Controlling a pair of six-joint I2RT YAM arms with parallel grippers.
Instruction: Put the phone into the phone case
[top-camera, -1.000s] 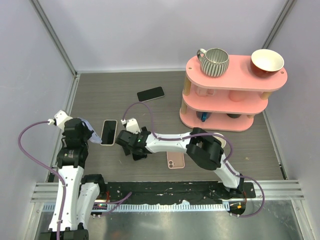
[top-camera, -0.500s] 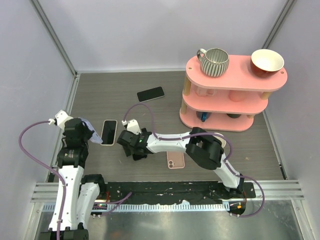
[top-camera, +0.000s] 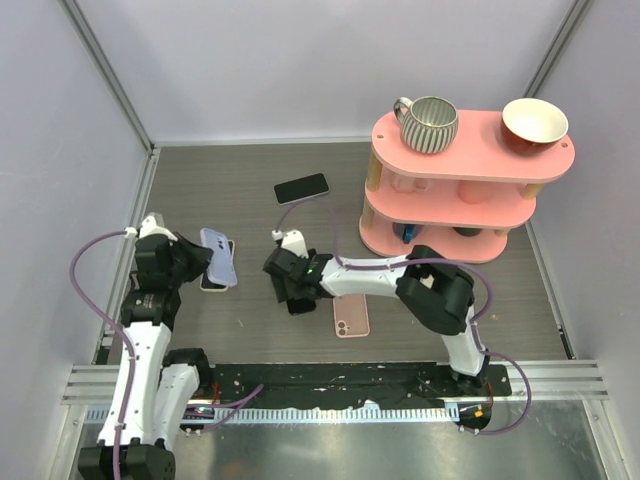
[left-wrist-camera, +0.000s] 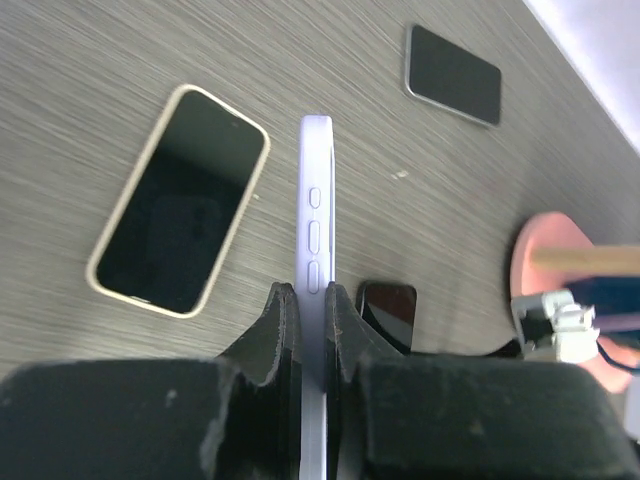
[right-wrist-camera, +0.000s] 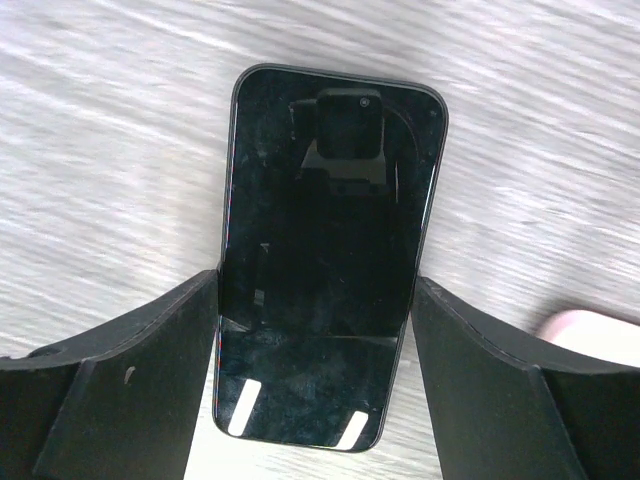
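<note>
My left gripper (left-wrist-camera: 305, 290) is shut on the lower end of a lavender phone case (left-wrist-camera: 317, 220), held edge-on above the table. In the top view the case (top-camera: 219, 256) hangs over a beige-rimmed phone (left-wrist-camera: 180, 213). My right gripper (right-wrist-camera: 316, 280) is low over the table, its fingers pressed against both long edges of a black phone (right-wrist-camera: 325, 250) that lies screen up. From above, that gripper (top-camera: 290, 288) hides most of this phone. The two grippers are a short way apart, the case to the left of the phone.
A pink phone (top-camera: 350, 316) lies face down just right of my right gripper. Another black phone (top-camera: 301, 188) rests farther back. The pink tiered shelf (top-camera: 470, 150) at the back right carries a striped mug (top-camera: 430, 123) and a red bowl (top-camera: 534, 124).
My left arm has swung the case right, over the beige-rimmed phone. My right gripper has slid to the right and its jaws have narrowed onto the black phone.
</note>
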